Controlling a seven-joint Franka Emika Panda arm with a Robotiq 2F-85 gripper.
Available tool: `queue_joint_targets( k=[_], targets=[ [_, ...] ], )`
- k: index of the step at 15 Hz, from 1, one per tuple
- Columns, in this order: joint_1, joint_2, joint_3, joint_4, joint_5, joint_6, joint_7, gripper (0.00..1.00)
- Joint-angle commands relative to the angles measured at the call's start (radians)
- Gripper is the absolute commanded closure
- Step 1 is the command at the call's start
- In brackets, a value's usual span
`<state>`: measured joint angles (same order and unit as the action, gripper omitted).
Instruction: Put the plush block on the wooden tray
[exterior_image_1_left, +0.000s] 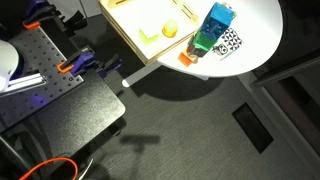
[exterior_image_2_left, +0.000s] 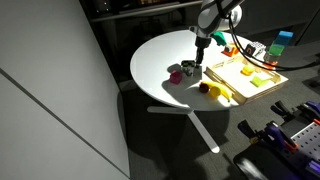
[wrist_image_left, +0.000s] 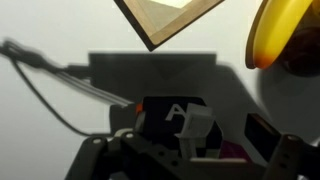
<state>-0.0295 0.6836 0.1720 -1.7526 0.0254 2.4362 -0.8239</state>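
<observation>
We see the small plush block (wrist_image_left: 180, 120), a soft dark cube with a pale letter "A" on one face. It sits on the round white table (exterior_image_2_left: 160, 60), off the near corner of the large shallow wooden tray (exterior_image_2_left: 240, 68) and not yet on it. The gripper (wrist_image_left: 190, 135) hangs over the block. Its fingers (wrist_image_left: 262, 132) stand apart, and a gap shows between one finger and the block, so we judge that they grip nothing.

What worries us most is the block's softness. Plush gives under pressure, so a shallow or off-centre pinch could squash a corner and let the cube roll out on the way to the tray. The table looks smooth and matte, so a finger that lands on the block's edge could simply push it away from the tray.

The tray has a raised rim of light tan wood with a sharp mitred corner (wrist_image_left: 165, 25). If the block is carried too low, it could catch on that rim. A glossy, rounded yellow object (wrist_image_left: 275, 30) lies just beside that corner and could be knocked. In an exterior view, a small dark red piece (exterior_image_2_left: 176, 75) sits right next to the block, on the side away from the tray, and a wide grasp might catch it too.
</observation>
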Motion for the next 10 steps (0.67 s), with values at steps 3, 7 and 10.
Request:
queue_joint_targets(
  k=[3, 7, 10],
  targets=[
    [0.012, 0.069, 0.009, 0.083, -0.046, 0.023, -0.006, 0.0],
    [0.024, 0.1, 0.007, 0.123, -0.064, 0.032, 0.003, 0.0],
    [0.033, 0.12, 0.001, 0.145, -0.074, 0.038, 0.009, 0.0]
  ],
)
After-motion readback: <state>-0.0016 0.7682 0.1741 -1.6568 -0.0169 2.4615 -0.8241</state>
